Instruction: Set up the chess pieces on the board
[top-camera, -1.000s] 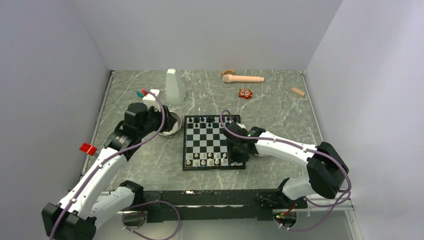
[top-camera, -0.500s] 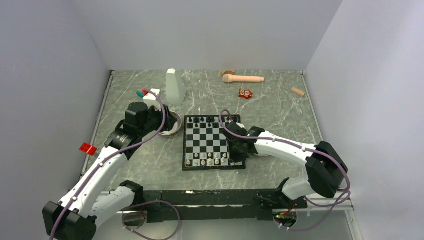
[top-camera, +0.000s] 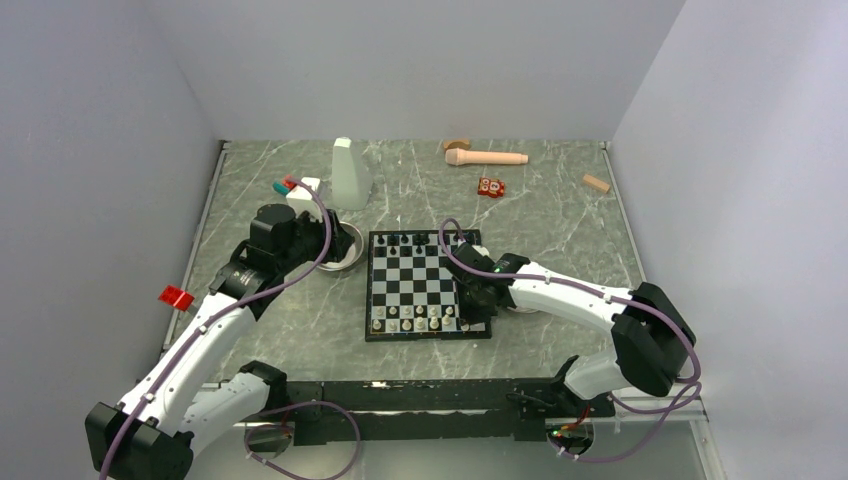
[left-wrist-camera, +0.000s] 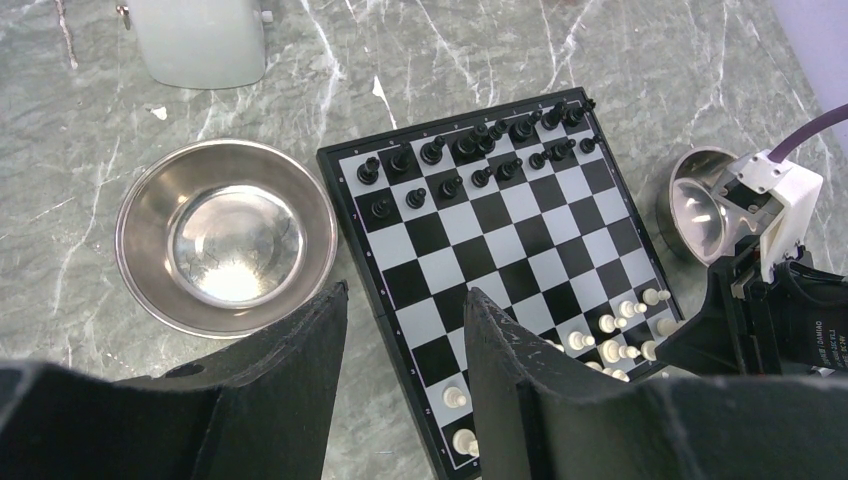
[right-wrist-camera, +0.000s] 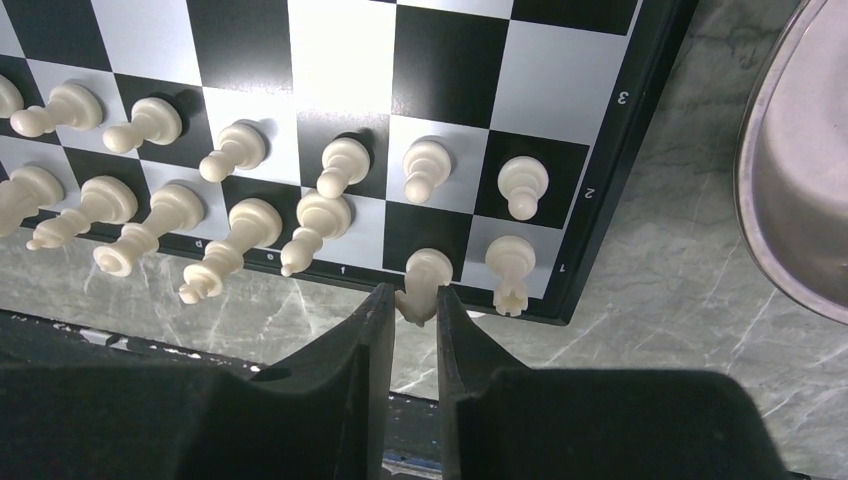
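My right gripper (right-wrist-camera: 413, 300) pinches the white piece (right-wrist-camera: 426, 276) at the board's (right-wrist-camera: 440, 65) lower edge, head pointing down-frame between the fingers; left gripper (left-wrist-camera: 405, 305) hangs apart, empty.

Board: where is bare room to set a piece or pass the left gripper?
Free: the middle ranks of the board, between the black pieces and the white pieces; the marble between its far edge and the red toy. Crowded: the near right corner, where the right gripper grips a white piece.
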